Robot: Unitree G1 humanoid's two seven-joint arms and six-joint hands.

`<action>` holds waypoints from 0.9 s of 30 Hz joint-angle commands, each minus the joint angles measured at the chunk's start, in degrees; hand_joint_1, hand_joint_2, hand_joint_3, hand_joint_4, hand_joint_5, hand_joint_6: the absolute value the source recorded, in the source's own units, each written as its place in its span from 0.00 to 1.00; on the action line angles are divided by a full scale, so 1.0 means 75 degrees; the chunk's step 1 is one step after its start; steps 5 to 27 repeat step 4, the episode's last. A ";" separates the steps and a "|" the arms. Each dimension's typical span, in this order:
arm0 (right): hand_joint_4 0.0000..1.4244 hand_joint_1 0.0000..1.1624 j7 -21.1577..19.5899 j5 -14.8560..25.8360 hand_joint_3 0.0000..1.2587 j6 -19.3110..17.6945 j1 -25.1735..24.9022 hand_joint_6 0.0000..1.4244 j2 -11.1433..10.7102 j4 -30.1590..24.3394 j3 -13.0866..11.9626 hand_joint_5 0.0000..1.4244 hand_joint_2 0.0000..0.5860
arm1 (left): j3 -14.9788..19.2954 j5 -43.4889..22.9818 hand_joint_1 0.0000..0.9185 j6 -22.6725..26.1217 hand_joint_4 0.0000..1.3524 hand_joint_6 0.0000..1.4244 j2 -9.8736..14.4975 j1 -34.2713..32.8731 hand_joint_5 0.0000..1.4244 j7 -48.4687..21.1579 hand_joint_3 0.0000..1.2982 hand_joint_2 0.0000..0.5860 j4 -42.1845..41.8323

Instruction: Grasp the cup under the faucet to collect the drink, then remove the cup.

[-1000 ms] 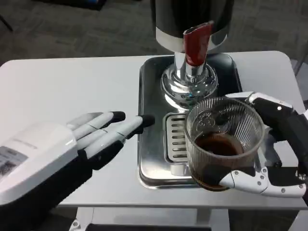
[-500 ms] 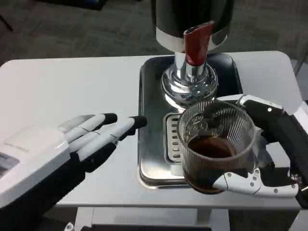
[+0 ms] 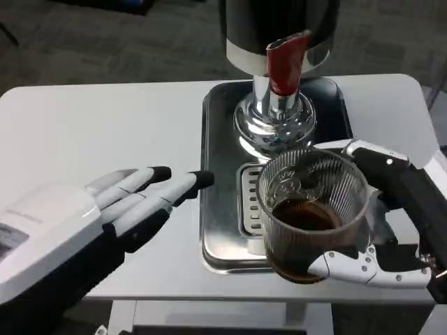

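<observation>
A clear ribbed cup point(image 3: 312, 209) with dark drink in its bottom is gripped by my right hand point(image 3: 391, 220), whose fingers wrap it from the right and below. The cup is over the front right of the steel drip tray point(image 3: 220, 174), in front of the dispenser's faucet with its red lever point(image 3: 286, 63). My left hand point(image 3: 91, 216) is held open above the table left of the tray, fingertips close to the tray's left rim, holding nothing.
The dispenser's chrome base point(image 3: 274, 122) stands at the back of the tray, its dark body point(image 3: 279, 21) above. A slotted grate point(image 3: 253, 199) lies in the tray behind the cup. The white table point(image 3: 98, 132) stretches to the left; its front edge is near.
The cup, held by my right hand, has shifted a little left and toward the front. My left hand has drawn back slightly from the tray's rim.
</observation>
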 commanded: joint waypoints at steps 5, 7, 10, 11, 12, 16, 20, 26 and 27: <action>0.88 0.76 -0.0027 0.0108 0.85 -0.0051 -0.0014 1.00 0.0056 -0.0277 0.0028 1.00 0.30 | -0.0051 0.0074 0.00 0.0013 0.00 0.01 -0.0068 0.0095 0.00 -0.0058 0.01 0.12 -0.0142; 0.88 0.76 -0.0027 0.0108 0.85 -0.0051 -0.0014 1.00 0.0056 -0.0277 0.0028 1.00 0.30 | -0.0051 0.0074 0.00 0.0013 0.00 0.01 -0.0068 0.0095 0.00 -0.0058 0.01 0.12 -0.0142; 0.88 0.76 -0.0027 0.0108 0.85 -0.0051 -0.0014 1.00 0.0056 -0.0277 0.0028 1.00 0.30 | -0.0051 0.0074 0.00 0.0013 0.00 0.01 -0.0068 0.0095 0.00 -0.0058 0.01 0.12 -0.0142; 0.88 0.76 -0.0027 0.0108 0.85 -0.0051 -0.0014 1.00 0.0056 -0.0277 0.0028 1.00 0.30 | -0.0051 0.0074 0.00 0.0013 0.00 0.01 -0.0068 0.0095 0.00 -0.0058 0.01 0.12 -0.0142; 0.88 0.76 -0.0027 0.0108 0.85 -0.0051 -0.0014 1.00 0.0056 -0.0277 0.0028 1.00 0.30 | -0.0051 0.0074 0.00 0.0013 0.00 0.01 -0.0068 0.0095 0.00 -0.0058 0.01 0.12 -0.0142; 0.88 0.76 -0.0027 0.0108 0.85 -0.0051 -0.0014 1.00 0.0056 -0.0277 0.0028 1.00 0.30 | -0.0051 0.0074 0.00 0.0013 0.00 0.01 -0.0068 0.0095 0.00 -0.0058 0.01 0.12 -0.0142; 0.88 0.76 -0.0027 0.0108 0.85 -0.0051 -0.0014 1.00 0.0056 -0.0277 0.0028 1.00 0.30 | -0.0051 0.0074 0.00 0.0013 0.00 0.01 -0.0068 0.0095 0.00 -0.0058 0.01 0.12 -0.0142; 0.88 0.76 -0.0027 0.0108 0.85 -0.0051 -0.0014 1.00 0.0056 -0.0277 0.0028 1.00 0.30 | -0.0051 0.0074 0.00 0.0013 0.00 0.01 -0.0068 0.0095 0.00 -0.0058 0.01 0.12 -0.0142; 0.88 0.76 -0.0027 0.0108 0.85 -0.0051 -0.0014 1.00 0.0056 -0.0277 0.0028 1.00 0.30 | -0.0051 0.0074 0.00 0.0013 0.00 0.01 -0.0068 0.0095 0.00 -0.0058 0.01 0.12 -0.0142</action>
